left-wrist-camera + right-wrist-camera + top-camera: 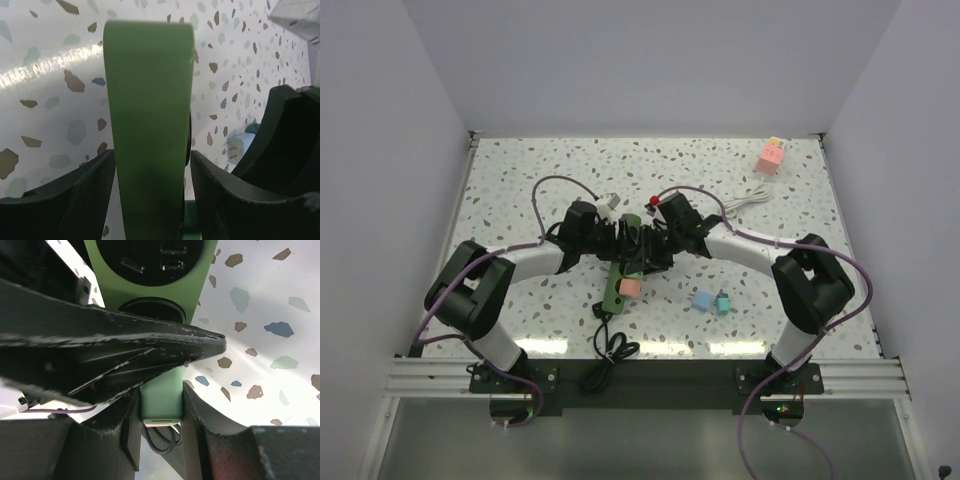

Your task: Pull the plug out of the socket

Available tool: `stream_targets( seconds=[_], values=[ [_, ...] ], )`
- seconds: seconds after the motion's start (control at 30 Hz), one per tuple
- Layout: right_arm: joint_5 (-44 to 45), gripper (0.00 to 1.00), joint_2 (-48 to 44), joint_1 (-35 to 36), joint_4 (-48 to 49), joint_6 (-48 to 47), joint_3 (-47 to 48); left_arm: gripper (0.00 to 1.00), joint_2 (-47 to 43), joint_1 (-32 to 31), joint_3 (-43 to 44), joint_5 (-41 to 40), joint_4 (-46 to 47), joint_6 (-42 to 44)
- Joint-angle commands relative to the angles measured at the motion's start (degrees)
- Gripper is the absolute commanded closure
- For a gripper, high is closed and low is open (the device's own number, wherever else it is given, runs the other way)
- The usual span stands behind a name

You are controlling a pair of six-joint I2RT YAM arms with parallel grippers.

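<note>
The socket, a dark-green power strip [613,293], lies at the table's middle, with its thin black cord [610,350] coiled toward the near edge. A pink plug [630,288] sits on the strip. My left gripper [625,243] is closing on the green bar [150,125], one finger on each side of it. My right gripper [650,250] is shut on a light-green plug [160,395] with a pink end, which sits against the strip [192,287]. My left gripper's finger [125,350] crosses in front in the right wrist view. Both grippers meet over the strip's far end.
A blue cube [702,300] and a teal cube [722,303] lie right of the strip. A pink-and-yellow plug [772,155] with a loose white cable [750,200] lies at the far right. White walls stand on three sides.
</note>
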Motion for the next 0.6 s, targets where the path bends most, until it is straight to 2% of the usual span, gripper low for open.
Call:
stream_targets(
  seconds=[0.0,0.07,0.1,0.17,0.2,0.3,0.43,0.57],
  values=[
    [0.5,1.0,-3.2,0.1,3.9,-0.6,2.6,0.36,-1.7,-1.0,-1.8,3.0,3.6,-1.0],
    [0.5,1.0,-3.1,0.1,3.7,-0.7,2.6,0.47,-1.4,-1.1,-1.9,3.7,4.1,-0.9],
    [0.5,1.0,-3.0,0.1,3.8,-0.8,2.6,0.72,-1.3,-1.1,-1.9,3.7,4.2,-1.0],
    [0.5,1.0,-3.1,0.1,3.3,-1.0,2.5,0.97,-0.9,-1.1,-1.6,3.0,4.2,-1.0],
    [0.6,1.0,-3.7,0.1,2.6,-1.1,2.6,1.0,-0.7,-1.2,-1.4,1.7,3.8,-0.8],
    [1.0,1.0,-5.5,0.0,0.5,-2.2,1.9,1.0,-0.3,-1.1,-0.5,-0.1,2.2,-0.1],
    [3.4,1.0,-13.4,-0.5,-5.4,-4.3,-1.8,1.0,0.2,-1.0,1.0,-5.2,-1.4,2.3],
    [4.8,1.0,-25.5,-3.2,-10.8,-6.4,-9.3,1.0,0.9,-0.5,2.8,-8.3,-4.1,4.1]
  ],
)
